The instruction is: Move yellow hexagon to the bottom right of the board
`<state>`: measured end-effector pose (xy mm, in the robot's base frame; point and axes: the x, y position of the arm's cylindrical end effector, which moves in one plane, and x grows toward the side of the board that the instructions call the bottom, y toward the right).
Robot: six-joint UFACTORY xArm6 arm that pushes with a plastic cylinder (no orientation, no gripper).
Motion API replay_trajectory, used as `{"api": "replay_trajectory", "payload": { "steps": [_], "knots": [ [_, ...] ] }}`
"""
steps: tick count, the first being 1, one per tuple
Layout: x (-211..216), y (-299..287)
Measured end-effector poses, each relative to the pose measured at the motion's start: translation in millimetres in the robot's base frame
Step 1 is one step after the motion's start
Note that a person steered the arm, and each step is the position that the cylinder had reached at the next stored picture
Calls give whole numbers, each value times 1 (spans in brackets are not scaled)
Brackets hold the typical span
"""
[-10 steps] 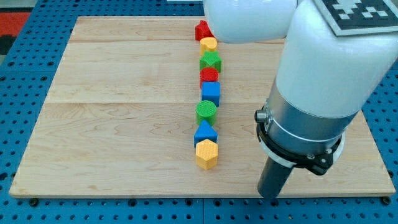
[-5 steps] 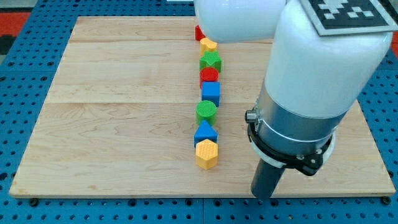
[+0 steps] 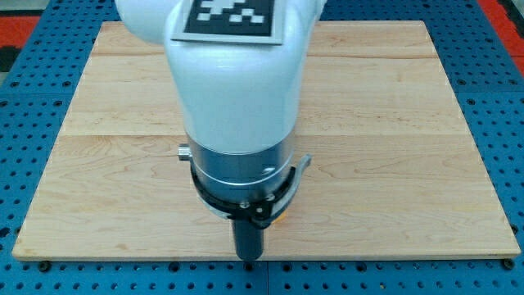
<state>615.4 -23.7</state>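
My arm fills the middle of the view and hides the column of blocks. Only a small sliver of the yellow hexagon (image 3: 282, 215) shows, at the right edge of the arm's dark collar. My tip (image 3: 248, 256) is at the board's bottom edge, just below and to the left of that sliver. Whether it touches the hexagon cannot be told. The red, green and blue blocks are all hidden behind the arm.
The wooden board (image 3: 393, 164) lies on a blue pegboard table (image 3: 508, 123). The arm's white body, with a black-and-white marker (image 3: 229, 16) on it, covers the board's centre from the top down.
The arm has swung from the view's right to the middle, now covering the block column. My tip has moved left along the bottom edge, from right of the yellow hexagon to its lower left.
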Motion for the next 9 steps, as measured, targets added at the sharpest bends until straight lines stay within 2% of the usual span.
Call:
{"api": "replay_trajectory", "payload": {
  "steps": [2, 4, 6, 9],
  "knots": [
    [-28, -23],
    [-66, -15],
    [-66, 28],
    [-38, 38]
  ]
}}
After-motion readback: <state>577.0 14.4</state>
